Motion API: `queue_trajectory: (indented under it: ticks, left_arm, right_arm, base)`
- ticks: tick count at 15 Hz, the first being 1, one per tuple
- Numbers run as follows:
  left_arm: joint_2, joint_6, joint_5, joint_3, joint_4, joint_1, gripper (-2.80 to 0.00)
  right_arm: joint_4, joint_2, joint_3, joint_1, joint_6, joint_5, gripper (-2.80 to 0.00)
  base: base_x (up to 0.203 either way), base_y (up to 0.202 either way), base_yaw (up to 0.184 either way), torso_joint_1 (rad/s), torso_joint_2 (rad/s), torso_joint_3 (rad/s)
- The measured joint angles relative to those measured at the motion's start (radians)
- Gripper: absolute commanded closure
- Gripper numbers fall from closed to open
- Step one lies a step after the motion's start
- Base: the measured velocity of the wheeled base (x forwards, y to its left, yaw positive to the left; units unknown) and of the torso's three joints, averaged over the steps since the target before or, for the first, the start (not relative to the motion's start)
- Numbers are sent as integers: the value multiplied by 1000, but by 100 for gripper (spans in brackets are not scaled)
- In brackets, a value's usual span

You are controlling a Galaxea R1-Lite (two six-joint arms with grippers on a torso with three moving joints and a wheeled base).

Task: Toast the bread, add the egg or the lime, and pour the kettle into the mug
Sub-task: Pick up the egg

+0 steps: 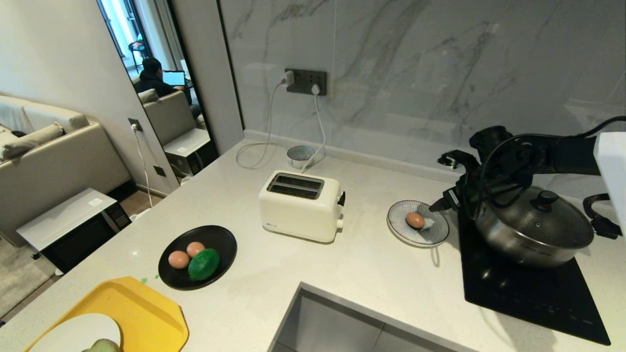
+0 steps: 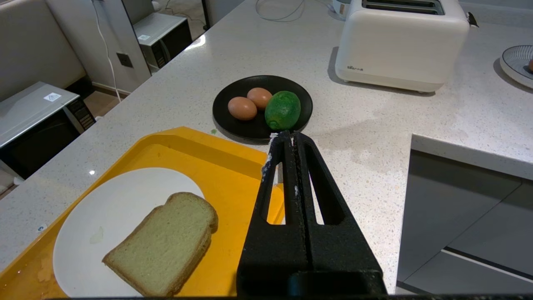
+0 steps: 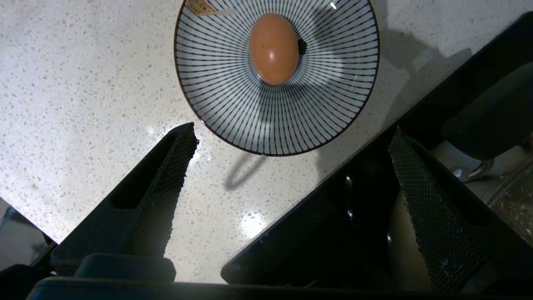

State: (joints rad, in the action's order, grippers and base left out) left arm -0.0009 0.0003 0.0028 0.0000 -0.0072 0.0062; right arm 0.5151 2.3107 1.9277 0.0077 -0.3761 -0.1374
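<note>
The bread [image 2: 166,241] lies on a white plate [image 2: 91,216] on a yellow tray [image 2: 233,175] at the counter's near left. A black plate [image 1: 220,239] holds two eggs [image 1: 179,259] and the lime [image 1: 204,264]. Another egg [image 1: 415,220] [image 3: 273,48] rests alone in a striped dish [image 1: 435,234] [image 3: 233,108] to the right of the white toaster [image 1: 299,205], whose slots are empty. My right gripper [image 1: 442,183] [image 3: 293,131] hovers open and empty just right of that dish, above the hob's edge. My left gripper [image 2: 287,135] is shut and empty above the tray's edge. Kettle and mug are out of view.
A steel pot with a glass lid [image 1: 533,225] sits on a black hob [image 1: 528,293] under my right arm. The counter is cut out at the front. A round bowl stands behind the toaster. A person sits reflected in the tall mirror.
</note>
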Motion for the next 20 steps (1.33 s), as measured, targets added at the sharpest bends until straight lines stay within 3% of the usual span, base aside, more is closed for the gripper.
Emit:
queue_trajectory:
  ticks: [12,20]
  left_arm:
    - [0,0,0,0,0,0,0]
    - [0,0,0,0,0,0,0]
  right_arm:
    - [2,33,37,16,3,-4,-280]
    - [2,48,36,20,5,-4,-280]
  base:
    - [0,0,0,0,0,-6]
    - [0,0,0,3,2,-177]
